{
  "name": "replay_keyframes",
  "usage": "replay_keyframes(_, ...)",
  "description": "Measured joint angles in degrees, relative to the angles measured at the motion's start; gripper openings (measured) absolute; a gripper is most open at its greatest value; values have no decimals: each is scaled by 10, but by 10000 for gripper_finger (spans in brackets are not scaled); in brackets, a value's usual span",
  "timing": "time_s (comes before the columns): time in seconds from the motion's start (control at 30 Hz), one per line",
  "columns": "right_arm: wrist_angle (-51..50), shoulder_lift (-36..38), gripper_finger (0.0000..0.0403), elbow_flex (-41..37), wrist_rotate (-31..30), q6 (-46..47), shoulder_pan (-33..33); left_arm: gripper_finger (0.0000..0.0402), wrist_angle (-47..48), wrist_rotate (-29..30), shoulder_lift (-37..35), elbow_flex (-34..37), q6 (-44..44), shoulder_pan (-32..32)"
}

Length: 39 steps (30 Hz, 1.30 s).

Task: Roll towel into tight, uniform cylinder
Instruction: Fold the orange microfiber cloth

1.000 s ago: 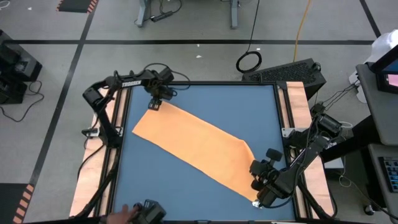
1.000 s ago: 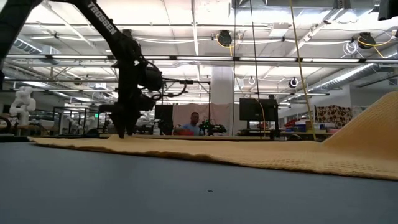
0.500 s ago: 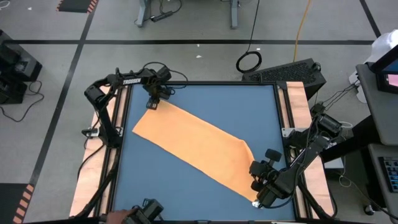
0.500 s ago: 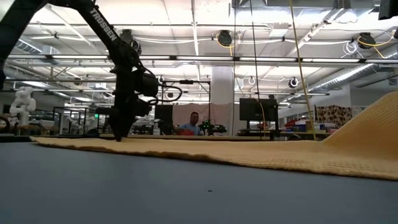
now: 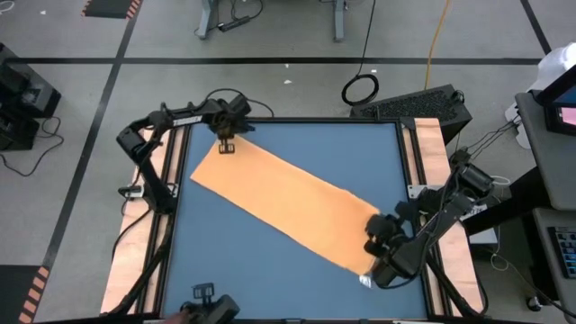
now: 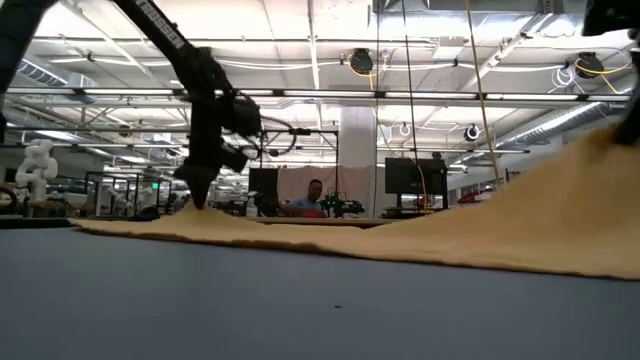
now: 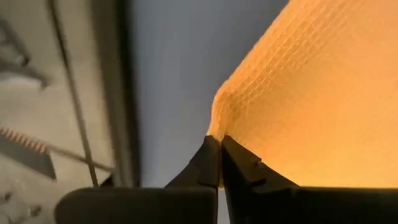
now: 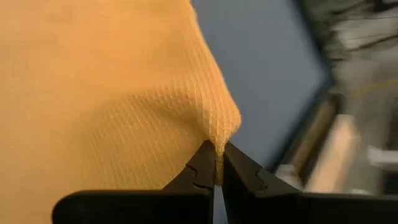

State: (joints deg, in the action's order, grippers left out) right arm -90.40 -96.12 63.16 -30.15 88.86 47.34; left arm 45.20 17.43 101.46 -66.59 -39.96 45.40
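High view: left gripper [image 5: 224, 146] at 11 o'clock and right gripper [image 5: 376, 267] at 4 o'clock each pinched a towel [image 5: 283, 198] corner; thin corner grips risked slipping under tension.

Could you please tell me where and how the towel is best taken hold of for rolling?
By the two corners of one long edge, from above. The towel lies as a long flat diagonal strip, so only edges and corners offer a pinchable fold. The left end effector is shut on the far corner, the right end effector on the near one; pinching both probably keeps the cloth taut.
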Motion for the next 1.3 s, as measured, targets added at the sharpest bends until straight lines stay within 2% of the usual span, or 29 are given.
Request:
replay_keyframes(0.1,17,14,6,-32,-65,-63,-22,5,3,17,-36,-1,57,1)
replay_keyframes(0.17,11,20,4,-57,-93,-72,-46,4,16,22,-59,-1,111,3)
replay_keyframes(0.37,3,19,3,-122,-33,-75,-98,3,117,-2,-140,-1,232,-14)
replay_keyframes(0.5,4,28,3,-118,-28,-138,-114,3,160,-47,-196,-1,277,-48)
replay_keyframes(0.7,4,82,2,-52,-13,-257,-115,2,228,-127,-284,-1,335,-142)
replay_keyframes(0.77,3,102,2,-22,19,-300,-101,2,254,-138,-316,-1,359,-185)
replay_keyframes(0.87,4,125,1,27,45,-340,-69,2,275,-191,-368,-1,401,-254)
replay_keyframes(1.03,4,160,1,113,39,-370,-12,2,256,-250,-449,-1,503,-367)
replay_keyframes(1.2,4,199,1,180,-13,-368,11,2,196,-268,-512,-8,595,-456)
replay_keyframes(1.3,4,222,0,191,-13,-376,2,2,186,-238,-529,-27,631,-488)
